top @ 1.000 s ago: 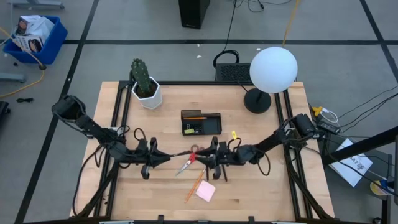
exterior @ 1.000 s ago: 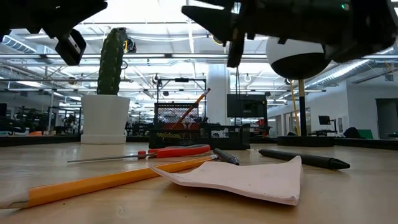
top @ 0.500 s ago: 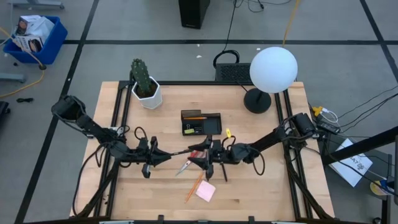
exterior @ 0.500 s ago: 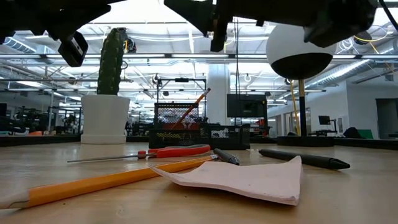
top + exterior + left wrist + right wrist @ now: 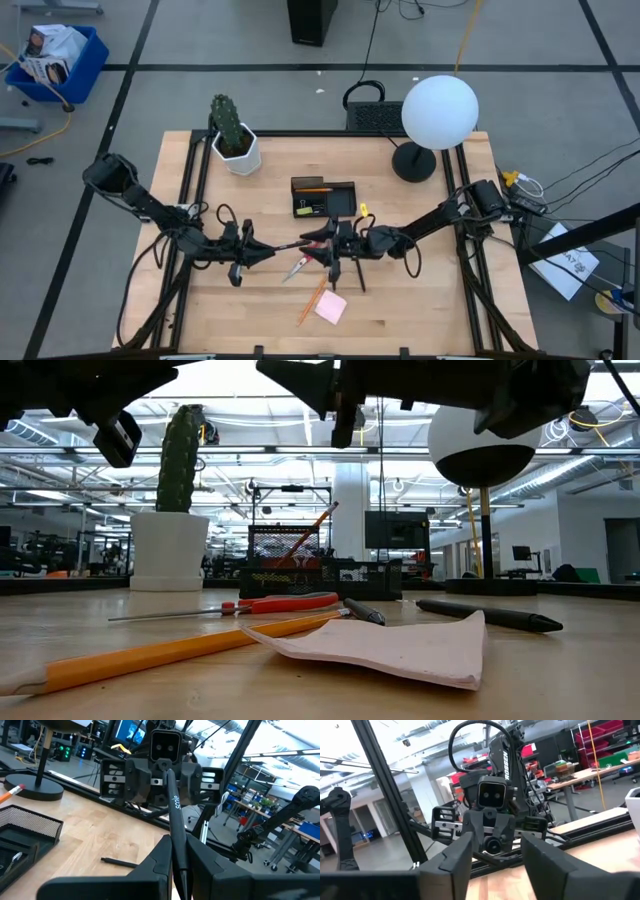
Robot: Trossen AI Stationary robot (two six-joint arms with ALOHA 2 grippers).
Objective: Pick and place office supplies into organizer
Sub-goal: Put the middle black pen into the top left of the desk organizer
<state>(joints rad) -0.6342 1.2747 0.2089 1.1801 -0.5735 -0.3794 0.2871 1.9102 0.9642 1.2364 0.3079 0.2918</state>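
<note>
Up above the tabletop (image 5: 420, 300), the left claw (image 5: 272, 250) pinches one black pen (image 5: 176, 827); the right claw (image 5: 322, 240) gapes wide. Below lie one scissors (image 5: 300, 264), one pencil (image 5: 312, 300), one pink pad (image 5: 331, 308).

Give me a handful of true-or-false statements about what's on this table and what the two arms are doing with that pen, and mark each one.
1. The left gripper is shut on a black pen. True.
2. The right gripper is clamped tight on that pen. False: its fingers stand apart, open, facing the left gripper.
3. The red-handled scissors are already in the organizer. False: they lie on the table, in front of it.
4. An orange pencil lies on the table beside the pink sticky-note pad. True.
5. The cactus pot stands inside the organizer. False: it stands apart, towards the table's far left corner.
</note>
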